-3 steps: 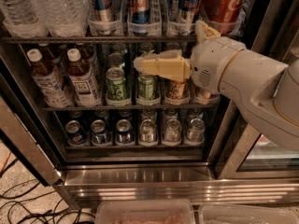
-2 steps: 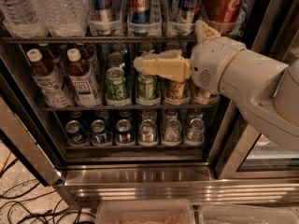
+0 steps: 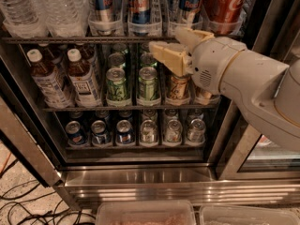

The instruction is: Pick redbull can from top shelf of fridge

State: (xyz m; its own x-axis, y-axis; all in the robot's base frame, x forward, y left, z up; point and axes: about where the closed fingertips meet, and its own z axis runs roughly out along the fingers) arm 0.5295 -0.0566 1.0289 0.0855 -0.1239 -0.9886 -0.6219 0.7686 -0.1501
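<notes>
The white arm (image 3: 253,78) is angling in from the right, holding the gripper (image 3: 177,45) just in front of the top shelf (image 3: 70,40) edge, fingers (image 3: 165,55) spread, gripping nothing. Three redbull cans (image 3: 139,3) are standing on that shelf above the gripper, with one Coca-Cola can (image 3: 225,1) on their right and two water bottles (image 3: 61,8) on their left, inside the fridge (image 3: 140,177)

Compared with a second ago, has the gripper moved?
Barely. The gripper has partly closed but stayed almost in place, judged against the green cans.
</notes>
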